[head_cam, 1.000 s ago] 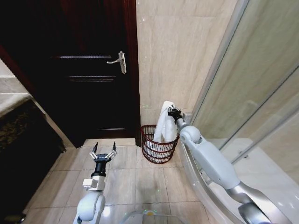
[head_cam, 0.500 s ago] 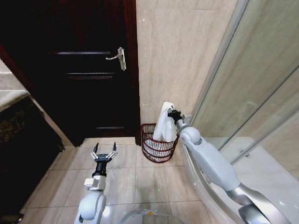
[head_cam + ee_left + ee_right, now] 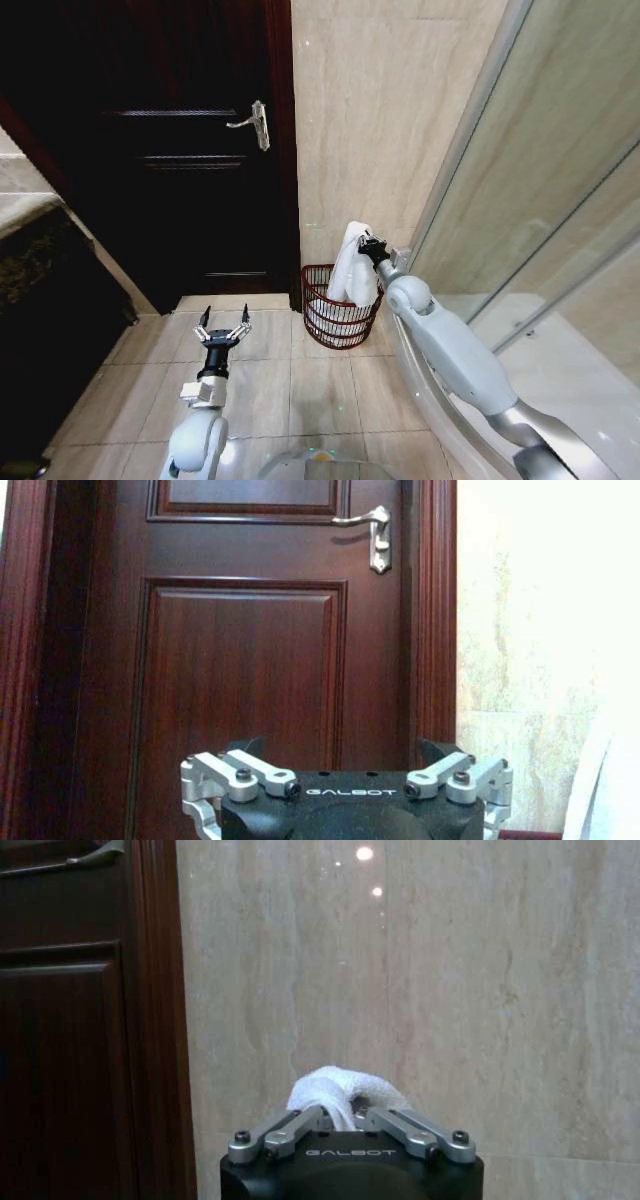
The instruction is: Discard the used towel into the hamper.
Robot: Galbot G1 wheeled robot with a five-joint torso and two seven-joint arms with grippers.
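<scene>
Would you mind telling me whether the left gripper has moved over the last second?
No. The left gripper hangs open over the same floor tile seam in front of the door; the slight shift in the whole picture is the camera's.

There is 1 white terry-cloth towel (image 3: 352, 268) and 1 small dark red-brown wire hamper (image 3: 335, 318) with thin vertical bars. There is 1 dark wooden door (image 3: 180, 170) with 1 silver metal lever handle (image 3: 254, 121). There are 2 black grippers: 1 left gripper (image 3: 222, 327), 1 right gripper (image 3: 367, 243).
</scene>
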